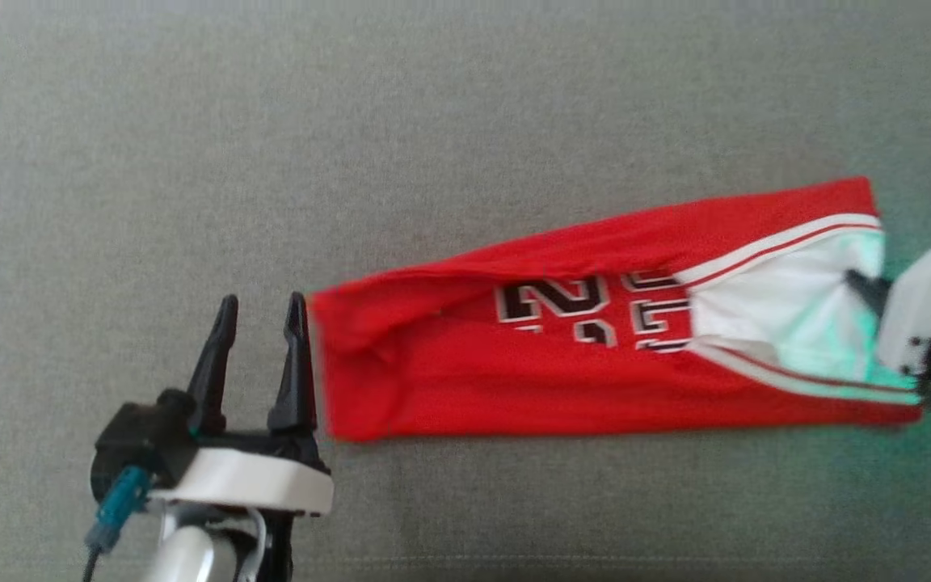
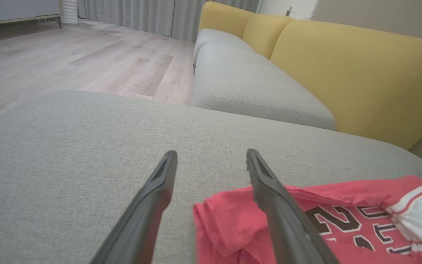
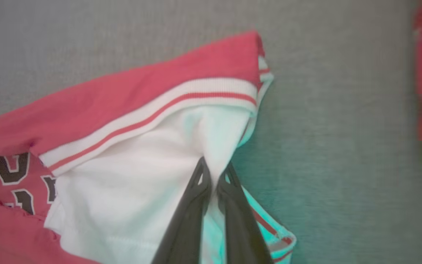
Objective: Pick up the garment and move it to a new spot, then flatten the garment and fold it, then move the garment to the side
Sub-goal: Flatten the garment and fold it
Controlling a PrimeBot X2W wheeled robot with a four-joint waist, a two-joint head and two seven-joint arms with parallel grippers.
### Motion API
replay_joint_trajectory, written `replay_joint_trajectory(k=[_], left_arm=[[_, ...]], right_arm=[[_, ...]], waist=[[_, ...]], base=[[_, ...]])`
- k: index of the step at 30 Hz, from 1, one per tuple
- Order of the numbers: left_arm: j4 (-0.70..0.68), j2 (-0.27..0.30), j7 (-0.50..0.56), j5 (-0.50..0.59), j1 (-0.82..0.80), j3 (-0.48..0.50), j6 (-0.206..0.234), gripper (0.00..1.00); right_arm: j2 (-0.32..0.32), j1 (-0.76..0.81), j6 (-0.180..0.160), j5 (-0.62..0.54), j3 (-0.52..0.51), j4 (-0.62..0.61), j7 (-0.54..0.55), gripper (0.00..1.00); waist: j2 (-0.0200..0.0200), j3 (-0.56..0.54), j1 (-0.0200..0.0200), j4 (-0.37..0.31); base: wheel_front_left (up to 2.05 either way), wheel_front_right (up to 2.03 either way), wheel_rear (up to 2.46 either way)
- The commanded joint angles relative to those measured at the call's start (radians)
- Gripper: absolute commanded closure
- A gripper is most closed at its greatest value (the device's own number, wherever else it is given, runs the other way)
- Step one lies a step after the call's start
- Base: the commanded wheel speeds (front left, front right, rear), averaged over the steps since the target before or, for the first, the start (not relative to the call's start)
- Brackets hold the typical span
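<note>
Right gripper (image 3: 215,165) clamped the jersey (image 1: 595,356) by its white end, fingers closed, frame right. Left gripper (image 1: 263,297) gaped wide, empty, beside the jersey's red end, lower left, over cushion (image 1: 433,121).

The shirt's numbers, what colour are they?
Black with white outlines on the red garment; clearest in the head view.

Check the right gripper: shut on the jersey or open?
Shut on the jersey: right gripper pinches its white panel, fingers nearly touching, in the right wrist view.
</note>
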Motion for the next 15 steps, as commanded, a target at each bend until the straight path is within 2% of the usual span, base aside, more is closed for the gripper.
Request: replay_joint_trajectory(k=[1, 9, 12, 15], left_arm=[[-0.025, -0.002, -0.012, 0.001, 0.005, 0.032, 0.005, 0.0], [-0.001, -0.044, -0.026, -0.007, 0.063, 0.035, 0.003, 0.0], [0.005, -0.059, -0.028, -0.006, 0.08, 0.034, 0.002, 0.0], [0.014, -0.073, -0.029, -0.006, 0.087, 0.029, -0.005, 0.0]], right_arm=[[-0.045, -0.012, 0.008, -0.011, -0.017, -0.034, -0.029, 1.0], [-0.106, -0.005, 0.008, -0.034, -0.16, 0.004, -0.135, 1.0], [-0.11, -0.004, 0.008, -0.021, -0.151, -0.034, -0.132, 1.0], [-0.095, 0.009, 0.008, -0.003, -0.089, -0.103, -0.095, 1.0]], waist=[[0.0, -0.037, 0.0, -0.009], [0.0, -0.136, 0.0, -0.001], [0.0, -0.153, 0.0, 0.004], [0.0, -0.158, 0.0, 0.01]], base=[[0.0, 0.0, 0.0], [0.0, 0.0, 0.0], [0.0, 0.0, 0.0], [0.0, 0.0, 0.0]])
